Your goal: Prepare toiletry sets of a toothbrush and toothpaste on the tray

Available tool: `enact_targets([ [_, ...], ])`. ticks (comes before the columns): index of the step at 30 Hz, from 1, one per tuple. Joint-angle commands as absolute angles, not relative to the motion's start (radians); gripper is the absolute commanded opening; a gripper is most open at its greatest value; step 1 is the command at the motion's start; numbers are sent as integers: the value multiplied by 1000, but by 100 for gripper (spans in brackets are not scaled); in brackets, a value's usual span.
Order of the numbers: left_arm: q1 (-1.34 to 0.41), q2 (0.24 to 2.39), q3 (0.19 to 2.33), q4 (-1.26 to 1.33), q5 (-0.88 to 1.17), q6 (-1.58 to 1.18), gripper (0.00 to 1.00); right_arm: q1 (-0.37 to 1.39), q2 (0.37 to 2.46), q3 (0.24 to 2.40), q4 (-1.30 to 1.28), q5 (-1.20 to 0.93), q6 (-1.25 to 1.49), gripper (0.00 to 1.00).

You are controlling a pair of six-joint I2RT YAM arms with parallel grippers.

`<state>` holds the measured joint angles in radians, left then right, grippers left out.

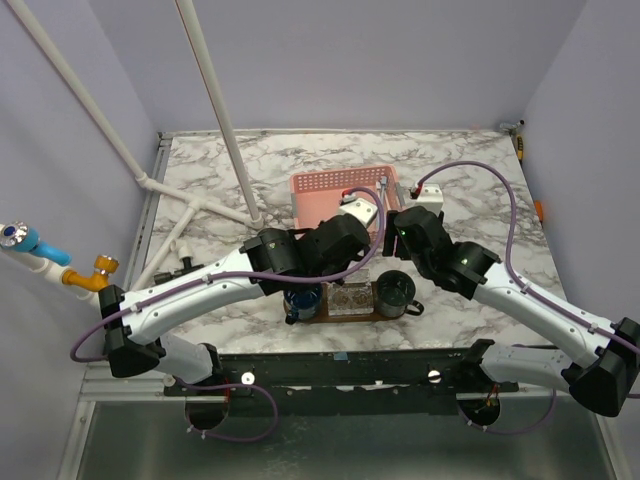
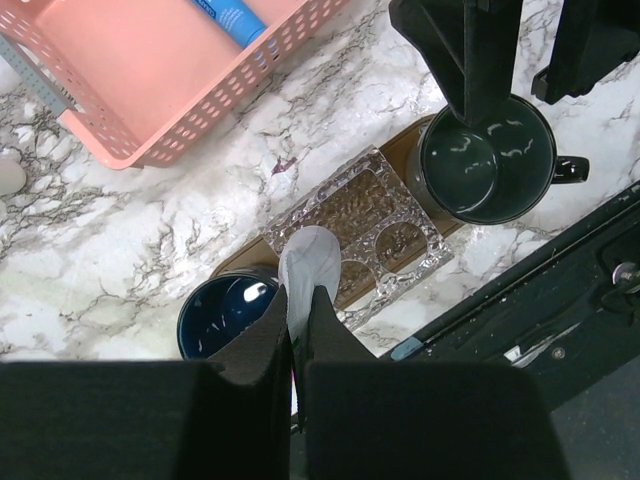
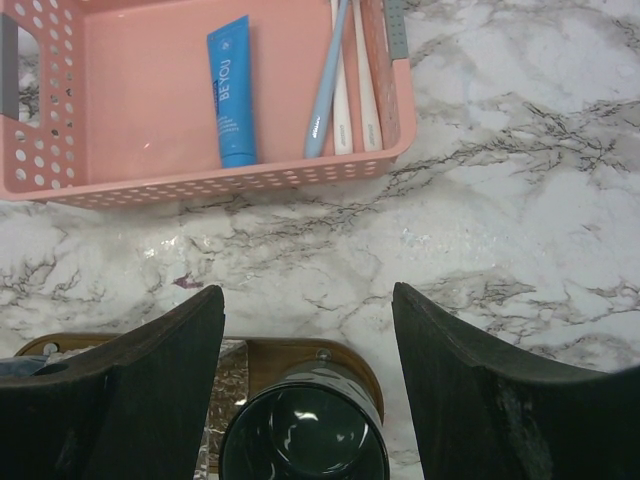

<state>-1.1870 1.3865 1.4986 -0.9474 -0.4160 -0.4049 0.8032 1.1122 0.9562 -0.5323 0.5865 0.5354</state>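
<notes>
My left gripper point(image 2: 298, 300) is shut on a slim white toothbrush point(image 2: 310, 255), whose rounded end sticks out over the brown tray point(image 2: 240, 262), between the left dark cup point(image 2: 225, 315) and a clear glass dish point(image 2: 375, 215). My right gripper point(image 3: 308, 292) stands open and holds nothing, hovering above the right dark cup point(image 3: 305, 440) at the tray's end point(image 3: 290, 358). Beyond it, the pink basket point(image 3: 150, 100) holds a blue toothpaste tube point(image 3: 232, 90), a blue toothbrush point(image 3: 327, 80) and two white ones point(image 3: 343, 90). From above, both wrists hide little of the tray point(image 1: 345, 317).
The pink basket point(image 1: 320, 190) sits on the marble top just behind the tray. White pipes point(image 1: 200, 60) run across the back left. A black rail point(image 1: 350, 365) lines the near edge. The right arm's dark fingers point(image 2: 480, 50) hang over the right cup point(image 2: 485, 165).
</notes>
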Motion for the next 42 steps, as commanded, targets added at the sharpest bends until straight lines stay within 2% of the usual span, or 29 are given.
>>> enact_targets([
  [1, -1193, 1399, 1486, -905, -456, -399, 0, 799, 1104, 940, -517, 571, 546, 72],
  [42, -1184, 1423, 1368, -797, -450, -403, 0, 799, 1123, 898, -502, 550, 559, 72],
])
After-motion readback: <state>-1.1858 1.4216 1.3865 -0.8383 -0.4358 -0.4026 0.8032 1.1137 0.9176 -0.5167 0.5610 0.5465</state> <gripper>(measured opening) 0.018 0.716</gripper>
